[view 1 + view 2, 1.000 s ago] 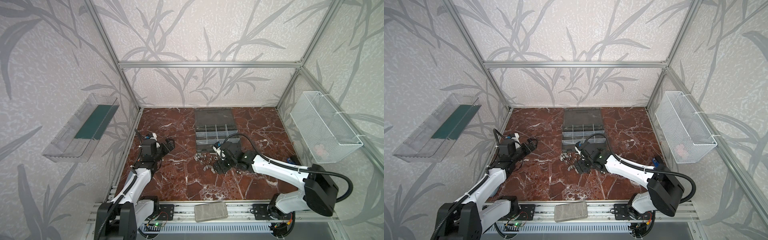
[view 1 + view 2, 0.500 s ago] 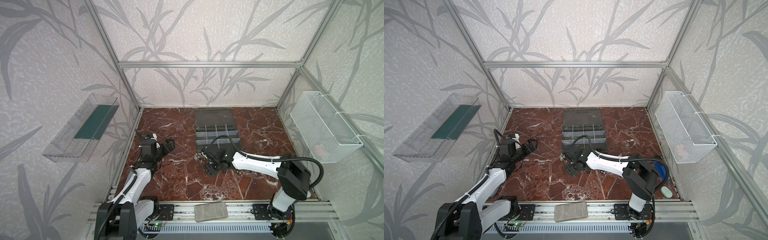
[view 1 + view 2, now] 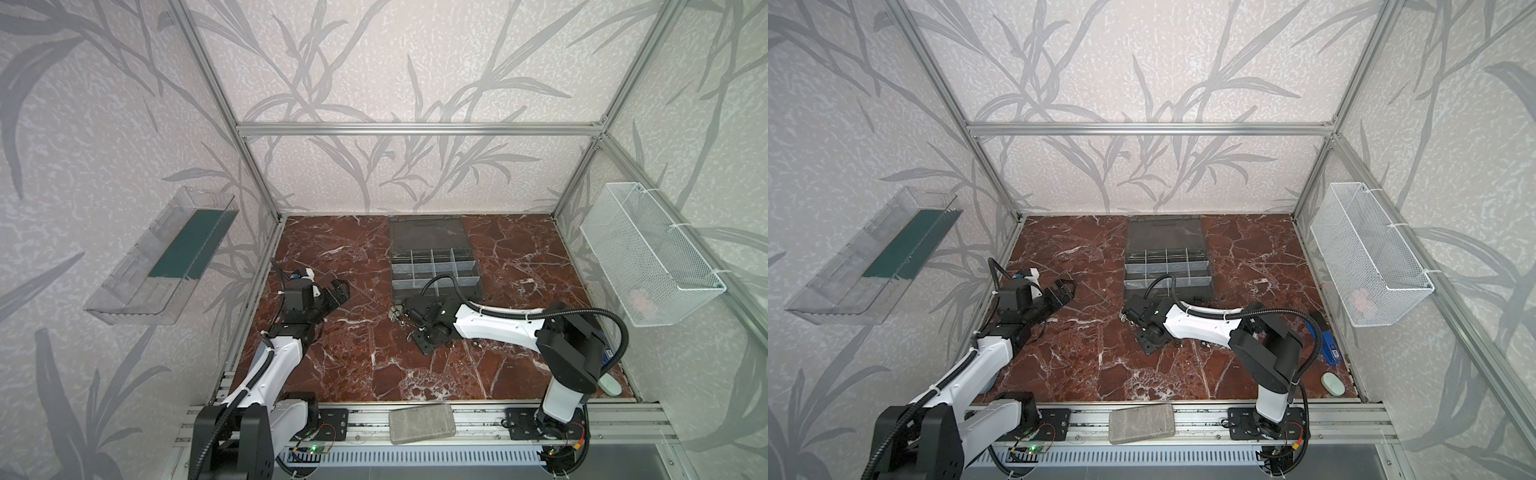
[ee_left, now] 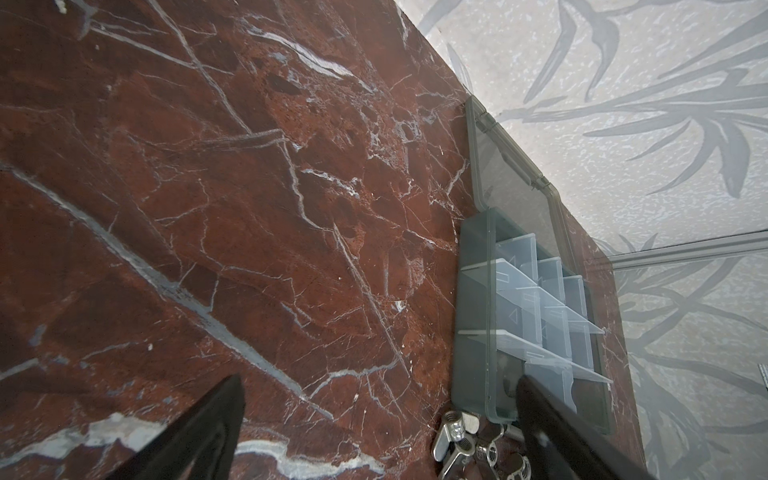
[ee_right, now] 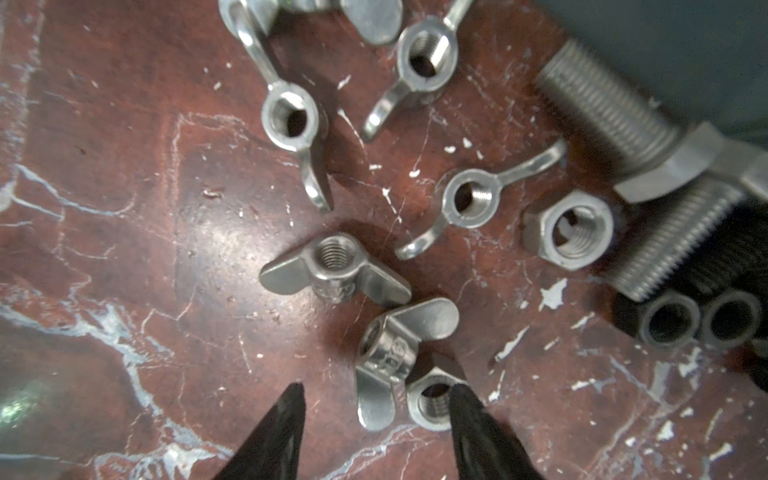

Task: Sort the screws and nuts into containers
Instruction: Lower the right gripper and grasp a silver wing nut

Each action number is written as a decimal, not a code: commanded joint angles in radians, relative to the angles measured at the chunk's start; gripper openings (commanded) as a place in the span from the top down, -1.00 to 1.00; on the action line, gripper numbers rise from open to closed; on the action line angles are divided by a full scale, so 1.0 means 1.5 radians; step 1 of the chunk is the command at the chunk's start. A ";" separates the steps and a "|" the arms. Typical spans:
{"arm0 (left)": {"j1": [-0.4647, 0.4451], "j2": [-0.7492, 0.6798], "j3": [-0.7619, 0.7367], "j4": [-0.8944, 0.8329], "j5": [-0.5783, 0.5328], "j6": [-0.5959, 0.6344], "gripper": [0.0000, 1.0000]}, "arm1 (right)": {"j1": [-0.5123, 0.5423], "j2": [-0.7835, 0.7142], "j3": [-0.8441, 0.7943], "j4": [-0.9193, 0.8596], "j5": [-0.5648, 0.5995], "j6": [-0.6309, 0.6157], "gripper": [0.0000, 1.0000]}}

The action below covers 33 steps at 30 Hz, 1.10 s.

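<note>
Silver wing nuts (image 5: 336, 266) and hex nuts (image 5: 569, 228) lie loose on the marble, beside long silver screws (image 5: 602, 104) and black nuts (image 5: 669, 320). My right gripper (image 5: 376, 390) hangs low over this pile (image 3: 397, 311), just in front of the containers (image 3: 434, 270). Its jaws stand apart around one wing nut (image 5: 390, 345) and a hex nut (image 5: 432, 399), and one fingertip (image 5: 461, 399) overlaps the hex nut's rim. My left gripper (image 3: 338, 291) is wide open and empty above bare marble at the left. In the left wrist view it (image 4: 380, 379) looks toward the case (image 4: 473, 332).
The case's smoky lid (image 3: 428, 232) lies open against the back wall. A white wire basket (image 3: 648, 257) hangs on the right wall and a clear tray (image 3: 166, 257) on the left wall. A grey block (image 3: 422, 424) sits on the front rail. A blue object (image 3: 1329, 345) lies at the right edge.
My right arm has swung left and down onto the pile of nuts, and its jaws have narrowed. The left arm has not moved.
</note>
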 commanded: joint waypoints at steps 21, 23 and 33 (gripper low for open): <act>-0.002 0.008 -0.001 0.001 -0.008 0.010 -0.99 | 0.002 0.053 0.052 -0.037 0.024 -0.006 0.21; -0.001 0.009 -0.001 0.001 -0.009 0.011 -0.99 | 0.002 0.057 0.057 -0.043 0.024 -0.006 0.25; -0.002 0.009 -0.004 0.003 -0.008 0.012 -0.99 | 0.003 0.044 0.050 -0.064 0.025 0.004 0.36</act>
